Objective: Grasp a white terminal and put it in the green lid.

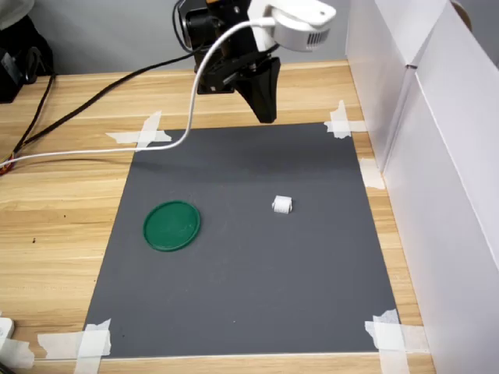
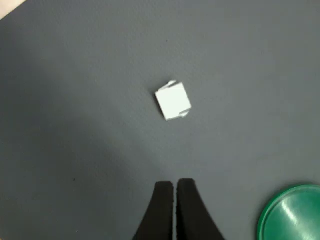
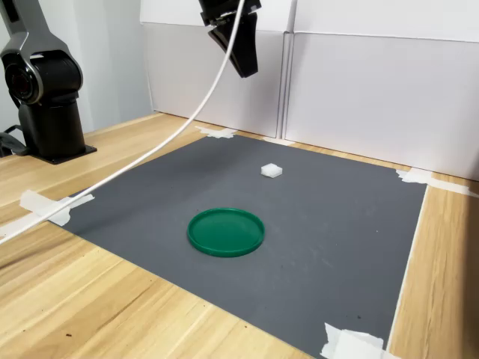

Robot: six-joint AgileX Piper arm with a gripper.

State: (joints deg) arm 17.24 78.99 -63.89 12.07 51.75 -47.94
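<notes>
The claw (image 2: 175, 187), closed and empty, hangs above the mat (image 1: 249, 257); wrist view cuts off the green lid (image 2: 292, 214) beside the white terminal (image 2: 173, 100).

On my screens the bench (image 1: 62, 202) is light wood, with a dark grey mat (image 1: 249, 249) taped flat at its corners by white tape strips (image 1: 140, 134). On the mat I see the green lid (image 1: 171, 226) and the white terminal (image 1: 281, 206), well apart. A white cable (image 1: 70, 154) and black cables (image 1: 86, 97) trail across the wood, and white panels (image 3: 374, 82) stand along the edge.
</notes>
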